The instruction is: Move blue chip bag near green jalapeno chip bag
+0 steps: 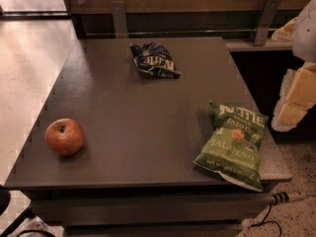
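Note:
The blue chip bag (154,60) is small, dark navy and wrinkled, and lies flat at the far middle of the grey table (128,132). The green jalapeno chip bag (233,144) is larger and lies flat at the table's near right corner, its white bottom edge hanging slightly over the front. The two bags are well apart. My gripper (294,100), white and pale yellow, is at the right edge of the view, off the table's right side, right of the green bag and far from the blue bag. It holds nothing that I can see.
A red apple (64,136) sits near the table's front left edge. A wooden wall with a metal rail (187,32) runs behind the table. A pale floor lies to the left. A cable (276,206) hangs below the front right corner.

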